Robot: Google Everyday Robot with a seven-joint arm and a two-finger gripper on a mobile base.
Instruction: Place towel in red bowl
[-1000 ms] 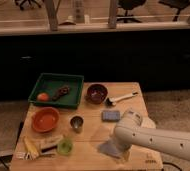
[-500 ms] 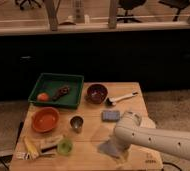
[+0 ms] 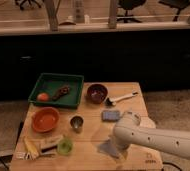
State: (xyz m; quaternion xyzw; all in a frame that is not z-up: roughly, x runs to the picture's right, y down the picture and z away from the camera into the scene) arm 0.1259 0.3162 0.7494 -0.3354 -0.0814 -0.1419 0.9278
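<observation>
Towel (image 3: pixel 106 148) lies at the hand (image 3: pixel 119 142), grip state cannot tell; metal cup (image 3: pixel 77 123) sits between it and red bowl (image 3: pixel 44 119).

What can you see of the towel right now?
The towel is a thin, limp grey-blue cloth lying crumpled on the wooden table near its front edge. Its right part is hidden under the white arm; the gripper, unseen behind that arm, seems to be at the cloth. The red bowl sits apart, far left.

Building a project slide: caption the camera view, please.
White robot arm with its gripper down at the grey-blue towel near the wooden table's front edge, red bowl at picture left.
</observation>
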